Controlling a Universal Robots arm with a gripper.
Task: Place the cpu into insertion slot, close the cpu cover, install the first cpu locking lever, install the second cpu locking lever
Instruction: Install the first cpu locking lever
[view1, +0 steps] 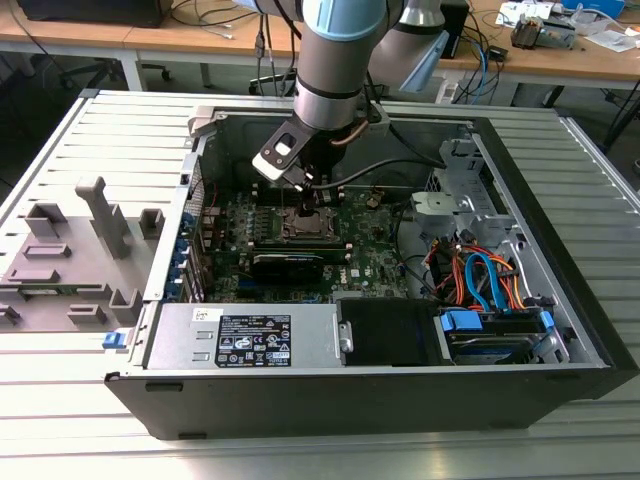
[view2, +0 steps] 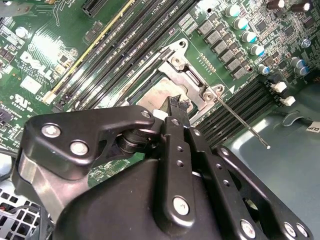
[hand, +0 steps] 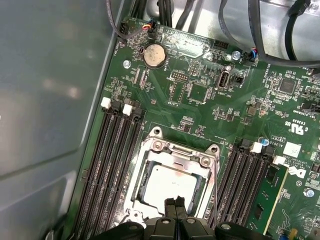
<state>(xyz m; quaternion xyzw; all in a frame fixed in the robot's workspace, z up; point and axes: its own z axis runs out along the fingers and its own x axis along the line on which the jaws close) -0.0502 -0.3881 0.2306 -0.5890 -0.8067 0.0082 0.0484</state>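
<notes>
The cpu (hand: 167, 181), a pale silver square, lies flat in the insertion slot (view1: 305, 222) on the green motherboard. The cpu cover (hand: 146, 162), a silvery frame, lies down around it, and the chip shows through its window. In the second wrist view the cpu (view2: 159, 98) and the cpu cover (view2: 189, 80) show just past the fingers. My gripper (hand: 176, 204) hangs directly over the socket's edge with its two black fingertips (view2: 176, 106) pressed together and nothing between them. A thin metal locking lever (view2: 245, 123) juts out from the socket corner, unlatched.
Black memory slots (hand: 112, 160) flank the socket on both sides. The grey case wall (hand: 50, 100) stands close by. Cables (view1: 480, 275) and a drive bay fill the case at the exterior view's right. A power supply (view1: 245, 338) sits at the front, and a grey fixture (view1: 70, 255) outside the case.
</notes>
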